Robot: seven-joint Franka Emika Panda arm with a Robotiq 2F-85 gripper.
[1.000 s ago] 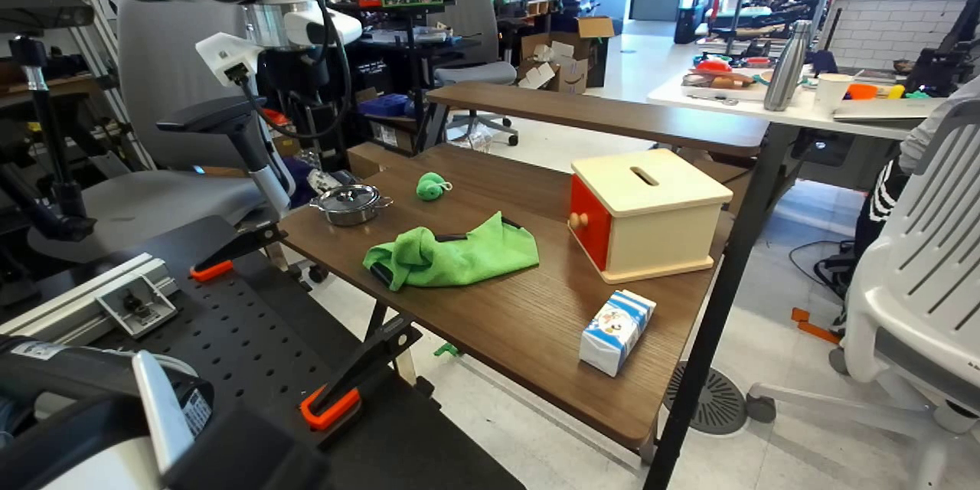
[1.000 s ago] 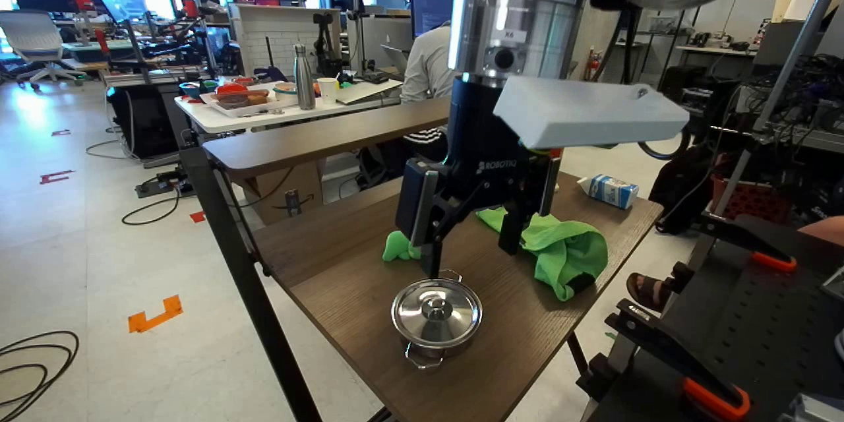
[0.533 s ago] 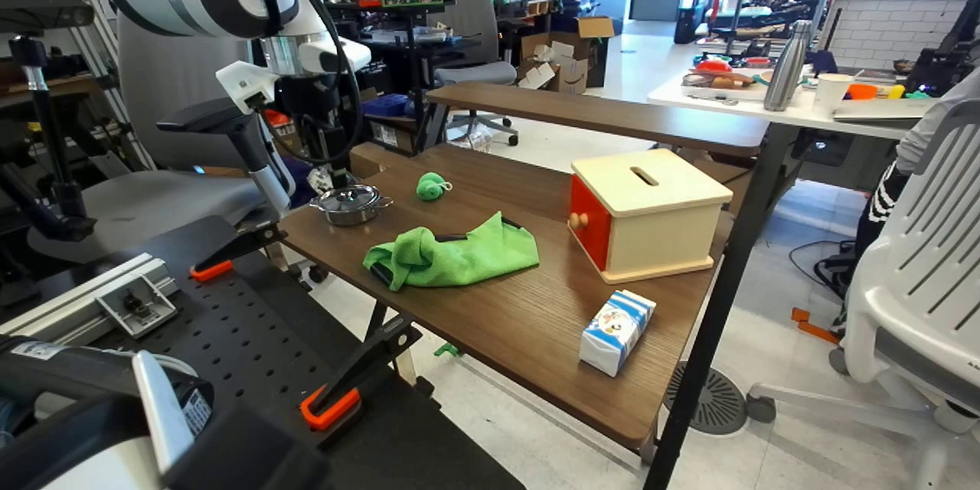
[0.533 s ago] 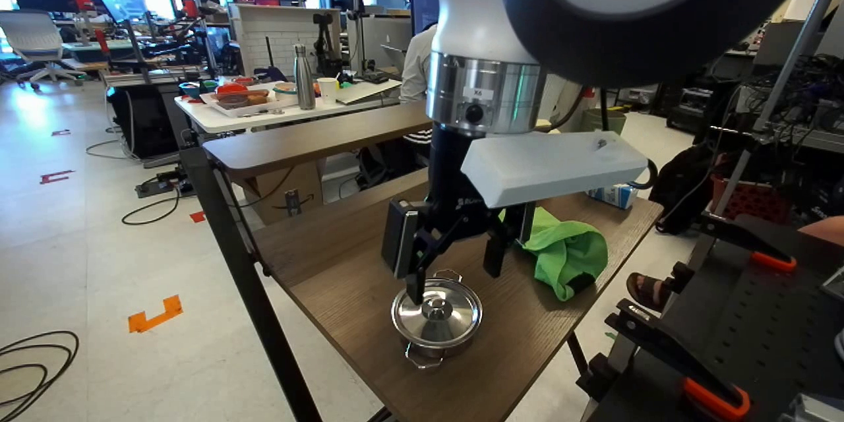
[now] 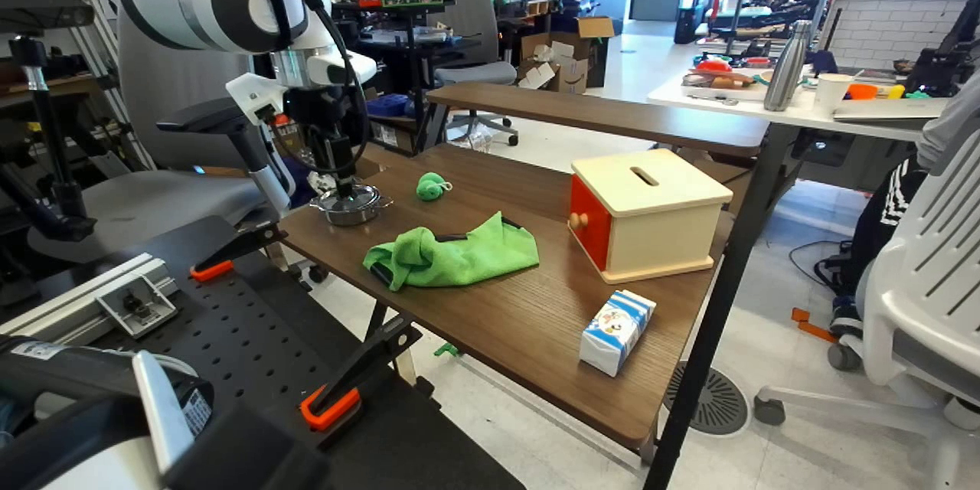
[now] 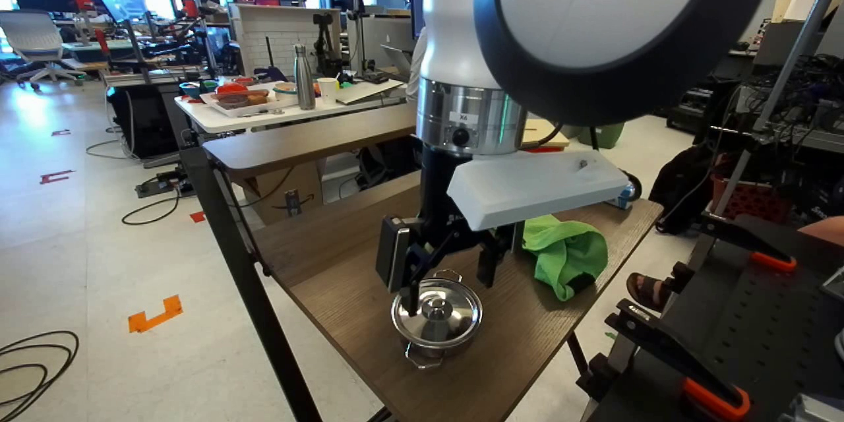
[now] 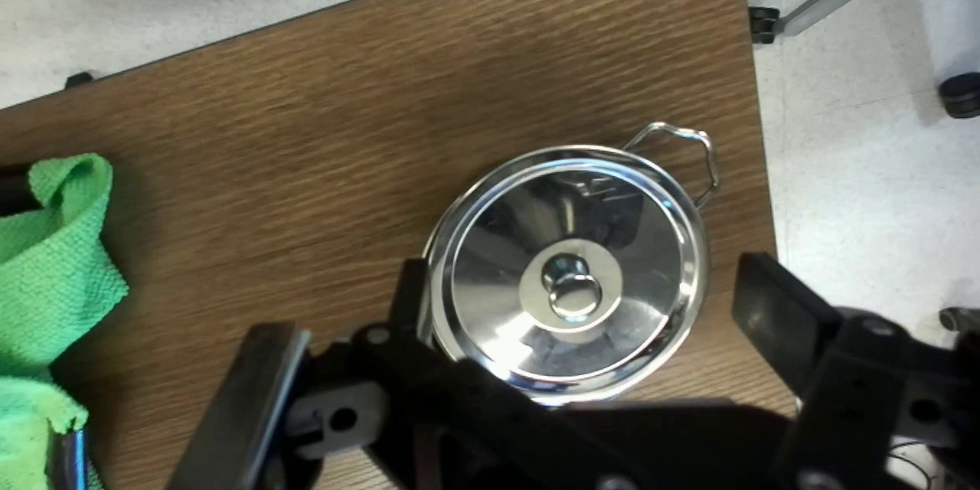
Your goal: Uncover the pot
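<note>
A small shiny steel pot [image 5: 349,218] stands upright near the table's end, with its steel lid [image 6: 422,330] on top. The lid has a round knob, which shows in the wrist view [image 7: 574,297] and in an exterior view [image 6: 437,308]. Wire handles [image 7: 708,161] stick out at the pot's sides. My gripper [image 7: 586,287] is open wide and empty, pointing down above the lid. In the wrist view the knob lies between the fingers; the left finger is just outside the lid's rim and the right finger is beyond it. The gripper [image 6: 450,287] seems still apart from the knob.
A green cloth [image 5: 459,256] lies crumpled on the brown table [image 5: 521,321] beside the pot. A green toy [image 5: 430,186], a wooden box with a red door [image 5: 651,222] and a milk carton [image 5: 617,331] are farther along. A raised shelf [image 5: 597,115] runs along one table side.
My gripper has moved down and across to over the pot's lid, staying open. The pot, lid and cloth have not moved. A person and a chair in the background have shifted.
</note>
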